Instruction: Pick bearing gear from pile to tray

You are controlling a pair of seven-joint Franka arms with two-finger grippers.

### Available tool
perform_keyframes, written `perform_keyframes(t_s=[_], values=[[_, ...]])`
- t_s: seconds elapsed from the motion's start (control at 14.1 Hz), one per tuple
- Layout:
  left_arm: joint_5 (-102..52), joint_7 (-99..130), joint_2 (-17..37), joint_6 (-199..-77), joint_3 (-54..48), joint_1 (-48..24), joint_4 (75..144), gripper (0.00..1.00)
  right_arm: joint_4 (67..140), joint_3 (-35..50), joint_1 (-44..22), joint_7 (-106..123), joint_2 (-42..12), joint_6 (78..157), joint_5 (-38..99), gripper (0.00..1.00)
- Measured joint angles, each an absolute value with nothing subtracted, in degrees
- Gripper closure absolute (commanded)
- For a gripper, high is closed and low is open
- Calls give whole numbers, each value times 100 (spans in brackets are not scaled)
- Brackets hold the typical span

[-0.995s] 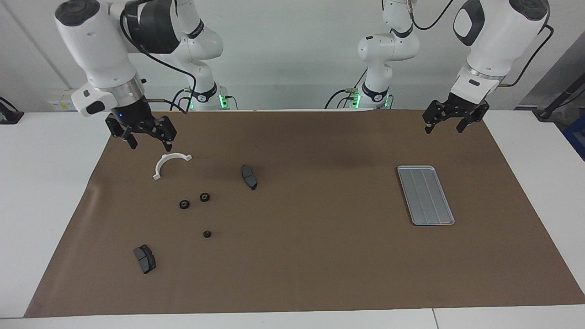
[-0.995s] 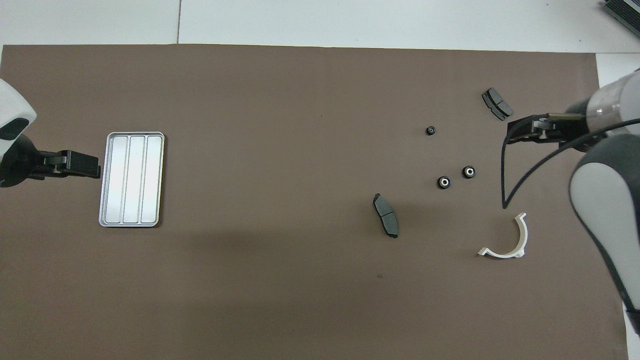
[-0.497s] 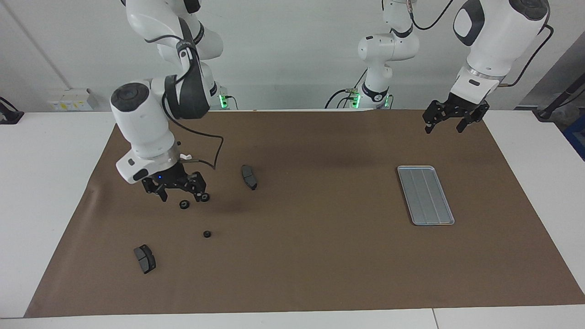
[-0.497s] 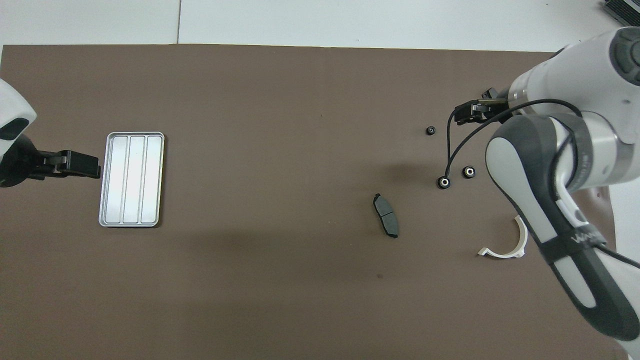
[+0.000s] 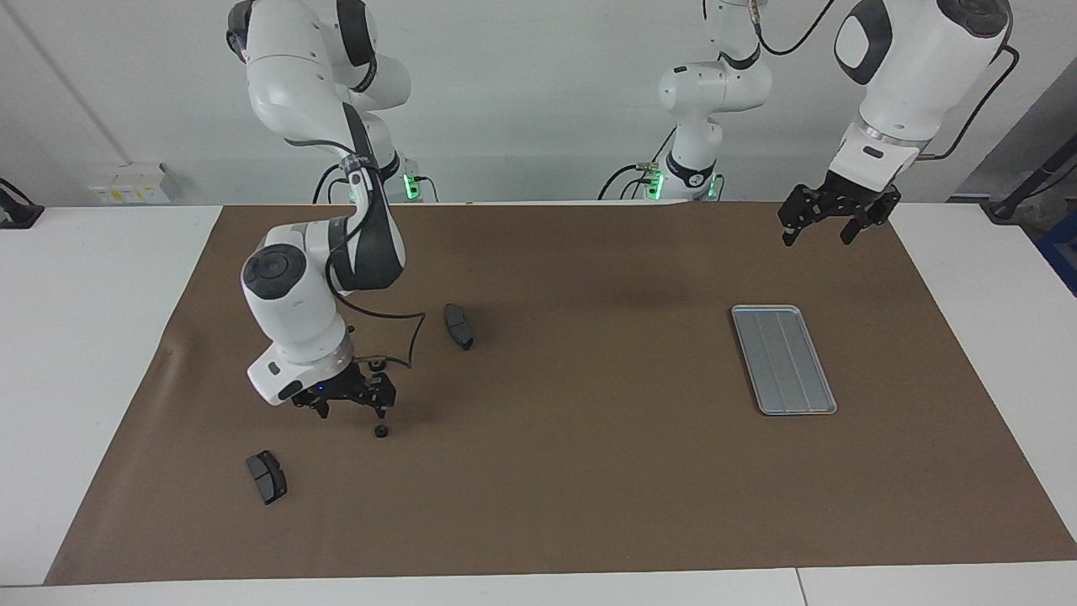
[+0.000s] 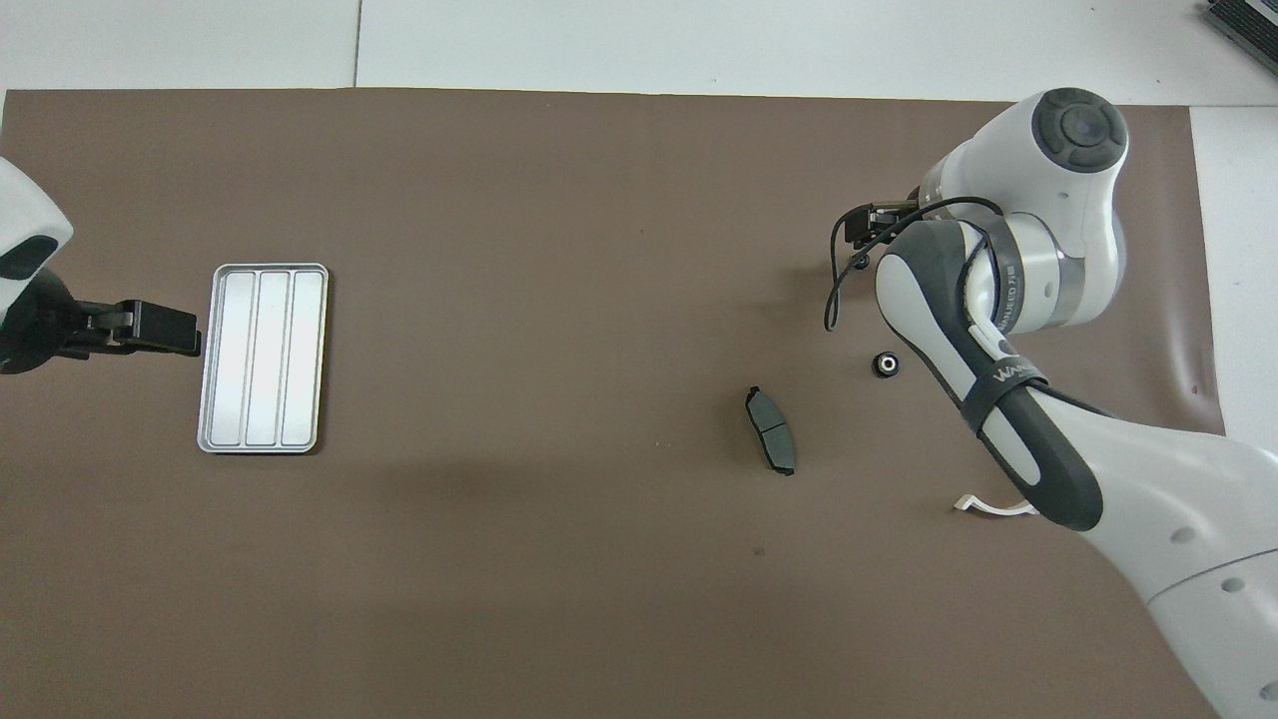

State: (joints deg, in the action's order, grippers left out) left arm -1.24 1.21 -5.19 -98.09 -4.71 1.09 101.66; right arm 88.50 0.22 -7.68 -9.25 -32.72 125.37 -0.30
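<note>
**Over the pile: right gripper low, fingers spread**

Far from the tray (image 5: 783, 359), well toward the right arm's end of the table (image 5: 538, 522), lies the pile: small black round gears, dark brake pads. The right gripper (image 5: 347, 407) hangs spread and unloaded, low over one gear (image 5: 381, 432). The facing view shows that gear and a pad (image 5: 266, 476); overhead the arm partly hides that gear, showing another gear (image 6: 885, 364). The grooved silver tray holds nothing. The left gripper (image 5: 828, 229) waits released, well apart from the pile.

Bare mat (image 5: 589, 471) around the tray (image 5: 783, 359)
</note>
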Motion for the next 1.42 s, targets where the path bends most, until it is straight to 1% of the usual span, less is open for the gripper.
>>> perform_keyframes(t_s=[0.21,0.28,0.64,0.71,1.28,1.35,1.42], values=[[-124,121,-519,-9809,-471,109,10166,0,8867,21,-772,-925,-3361,12644,-30,0],[-124,121,-519,-9809,-471,109,10166,0,8887,21,-772,-925,-3400,12680,-30,1],[-124,121,-519,-9809,-471,109,10166,0,8983,21,-774,-925,-3469,12846,-30,49],[-124,121,-519,-9809,-471,109,10166,0,8991,21,-774,-925,-3469,12846,-30,51],[-124,121,-519,-9809,-471,109,10166,0,9074,21,-783,-925,-3466,12875,-30,51],[-124,121,-519,-9809,-471,109,10166,0,9074,21,-783,-925,-3466,12875,-30,53],[-124,121,-519,-9809,-471,109,10166,0,9074,20,-783,-925,-3465,12875,-31,70]])
